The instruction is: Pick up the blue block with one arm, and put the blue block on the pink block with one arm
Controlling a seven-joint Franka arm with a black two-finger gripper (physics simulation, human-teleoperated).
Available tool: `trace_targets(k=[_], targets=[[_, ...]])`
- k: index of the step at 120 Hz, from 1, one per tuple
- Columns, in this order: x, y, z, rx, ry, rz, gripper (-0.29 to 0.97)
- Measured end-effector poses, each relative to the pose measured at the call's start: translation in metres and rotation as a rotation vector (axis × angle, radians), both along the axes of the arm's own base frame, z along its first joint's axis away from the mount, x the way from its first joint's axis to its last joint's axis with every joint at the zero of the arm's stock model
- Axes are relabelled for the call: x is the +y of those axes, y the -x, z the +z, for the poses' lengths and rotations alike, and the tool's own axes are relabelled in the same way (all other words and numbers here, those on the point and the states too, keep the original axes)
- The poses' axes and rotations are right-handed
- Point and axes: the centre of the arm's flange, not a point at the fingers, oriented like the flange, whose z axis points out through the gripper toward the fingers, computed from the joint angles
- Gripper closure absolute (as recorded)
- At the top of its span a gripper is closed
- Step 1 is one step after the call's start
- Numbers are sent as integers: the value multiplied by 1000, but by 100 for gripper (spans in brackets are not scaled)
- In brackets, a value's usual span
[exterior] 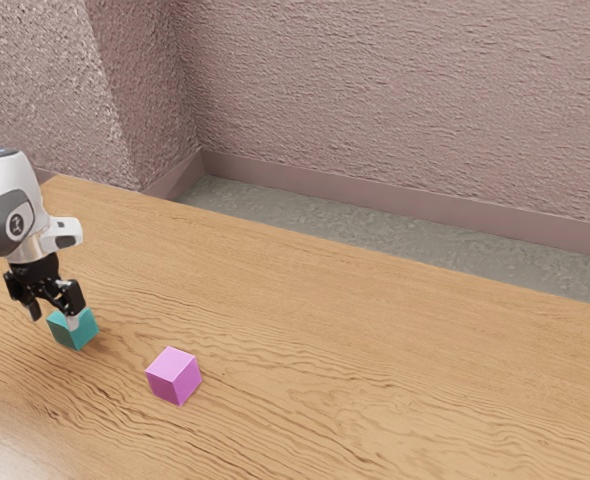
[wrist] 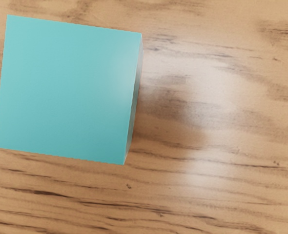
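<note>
Jaws are at the blue block [exterior: 73, 329], clamped or not I cannot tell; it seems the picking step, next a firm lift toward the pink block [exterior: 173, 375]

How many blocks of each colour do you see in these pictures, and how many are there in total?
Blue block: 1
Pink block: 1
Total: 2
</note>
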Motion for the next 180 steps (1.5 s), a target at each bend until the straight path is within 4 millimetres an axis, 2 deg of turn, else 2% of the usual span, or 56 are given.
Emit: trace_targets(k=[25, 49, 68, 91, 113, 146, 180], targets=[[22, -16, -15, -29, -16, -30, 7], [54, -23, -26, -58, -16, -20, 7], [50, -31, -30, -81, -15, -73, 8], [33, -39, -44, -72, 4, -147, 8], [35, -37, -51, -73, 24, -156, 10], [38, -33, -55, -75, 61, -146, 25], [34, -34, -55, -70, 79, -153, 33]])
